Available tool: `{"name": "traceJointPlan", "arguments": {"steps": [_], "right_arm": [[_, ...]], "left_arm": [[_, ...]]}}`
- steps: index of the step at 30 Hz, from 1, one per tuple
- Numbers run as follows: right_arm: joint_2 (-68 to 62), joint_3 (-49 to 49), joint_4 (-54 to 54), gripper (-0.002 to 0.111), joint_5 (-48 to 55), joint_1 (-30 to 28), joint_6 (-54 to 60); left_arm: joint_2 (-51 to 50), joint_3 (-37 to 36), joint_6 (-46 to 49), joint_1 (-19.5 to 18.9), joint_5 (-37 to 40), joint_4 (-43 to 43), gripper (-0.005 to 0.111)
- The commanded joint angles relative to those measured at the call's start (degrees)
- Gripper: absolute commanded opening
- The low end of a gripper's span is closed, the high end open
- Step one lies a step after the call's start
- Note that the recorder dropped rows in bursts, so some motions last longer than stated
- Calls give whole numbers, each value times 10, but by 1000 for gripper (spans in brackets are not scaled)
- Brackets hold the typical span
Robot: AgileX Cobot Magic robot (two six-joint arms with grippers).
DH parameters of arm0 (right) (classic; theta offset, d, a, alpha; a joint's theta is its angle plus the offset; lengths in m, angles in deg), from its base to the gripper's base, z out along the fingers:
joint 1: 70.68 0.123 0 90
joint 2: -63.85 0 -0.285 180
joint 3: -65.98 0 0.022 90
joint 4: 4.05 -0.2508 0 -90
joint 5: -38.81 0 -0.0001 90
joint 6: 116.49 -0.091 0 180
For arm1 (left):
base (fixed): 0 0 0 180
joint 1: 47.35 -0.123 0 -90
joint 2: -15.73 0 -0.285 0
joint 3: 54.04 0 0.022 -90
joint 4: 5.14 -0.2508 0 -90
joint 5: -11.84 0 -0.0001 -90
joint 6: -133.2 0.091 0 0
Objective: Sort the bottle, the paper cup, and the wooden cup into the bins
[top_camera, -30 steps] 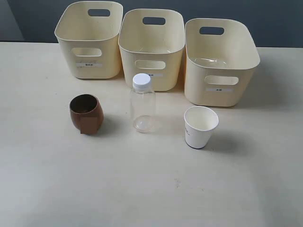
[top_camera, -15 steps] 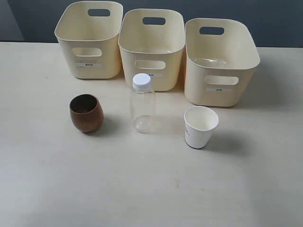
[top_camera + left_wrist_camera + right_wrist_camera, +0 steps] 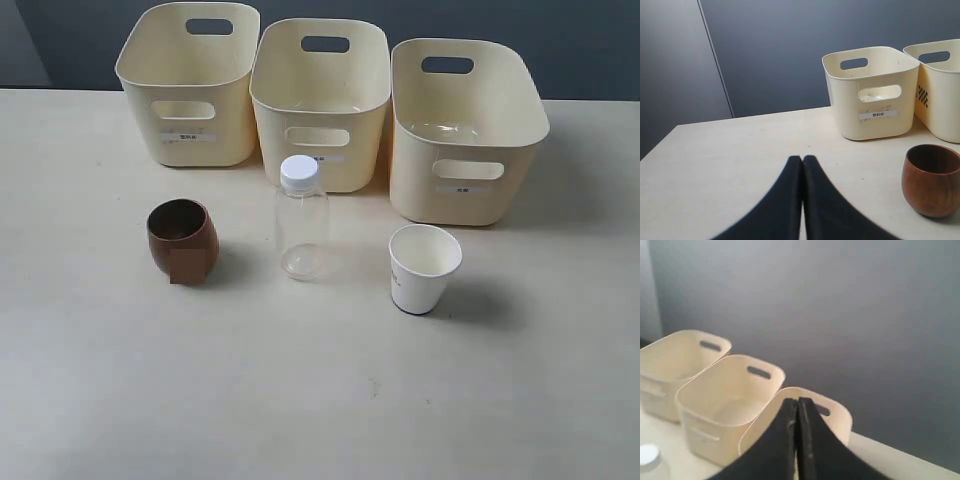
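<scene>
Against a dark wall, three empty bins (image 3: 320,95) are lined behind the wooden cup (image 3: 183,240), bottle (image 3: 301,218) and paper cup (image 3: 424,268) on the table (image 3: 300,400); sorting is judged unstarted, as the left gripper (image 3: 802,162) and right gripper (image 3: 797,405) are seen closed and empty, so opening is needed first.

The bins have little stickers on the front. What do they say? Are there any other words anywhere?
Left bin label: "塑料杯" (plastic cup).
Middle bin label, peeking past the bottle: unreadable.
Right bin label: too blurred to read.
Paper cup: no readable print shows.
Wooden cup: no words.
</scene>
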Motion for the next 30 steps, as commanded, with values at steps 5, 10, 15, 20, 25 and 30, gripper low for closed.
{"name": "traceJointPlan", "arguments": {"steps": [5, 10, 15, 20, 25, 30], "right_arm": [[-145, -121, -38, -1, 140, 71, 122], [-226, -182, -37, -1, 257, 90, 144], [-281, -211, -39, -1, 282, 108, 151], [-336, -219, -39, -1, 288, 136, 160], [-384, -219, -38, -1, 260, 166, 179], [-423, -219, -34, -1, 227, 187, 185]], "left_arm": [[3, -1, -1, 0, -4, 0, 0], [3, -1, -1, 0, -4, 0, 0], [3, -1, -1, 0, -4, 0, 0], [3, -1, -1, 0, -4, 0, 0], [3, -1, -1, 0, -4, 0, 0], [3, -1, -1, 0, -4, 0, 0]]}}
